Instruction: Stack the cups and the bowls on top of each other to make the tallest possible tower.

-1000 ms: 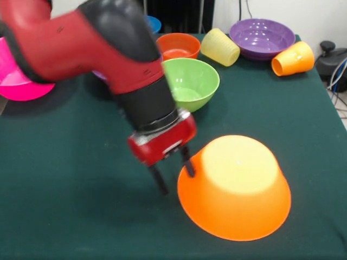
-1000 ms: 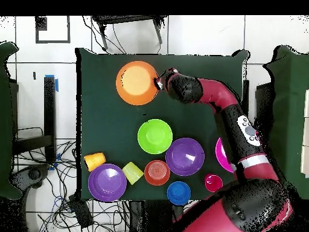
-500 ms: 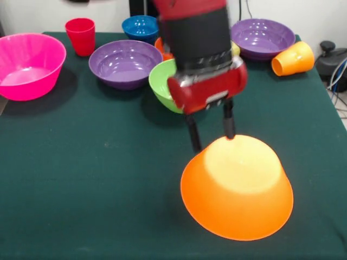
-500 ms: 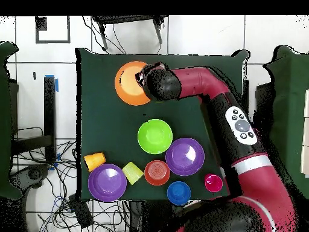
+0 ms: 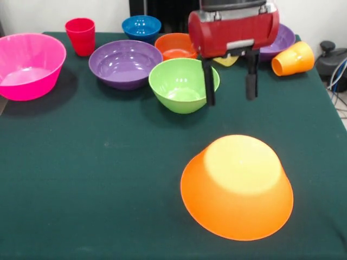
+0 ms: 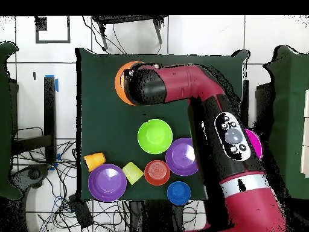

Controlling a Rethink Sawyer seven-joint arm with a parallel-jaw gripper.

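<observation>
I observe the red-bodied gripper [image 5: 230, 89] hanging above the green table [image 5: 81, 162] with its two black fingers [image 5: 209, 81] spread apart and empty, high above the big glossy orange-yellow plastic bowl [image 5: 237, 187], which lies upside down near the front. The mid-size lime green bowl [image 5: 183, 84] sits just left of the fingers. Farther left stand a purple bowl [image 5: 124, 62] and the big pink bowl [image 5: 28, 65]. Along the far edge I note the red ribbed tumbler [image 5: 81, 36], small blue bowl [image 5: 141, 27], small orange bowl [image 5: 174, 46], and the orange tumbler [image 5: 293, 58] on its side at right.
</observation>
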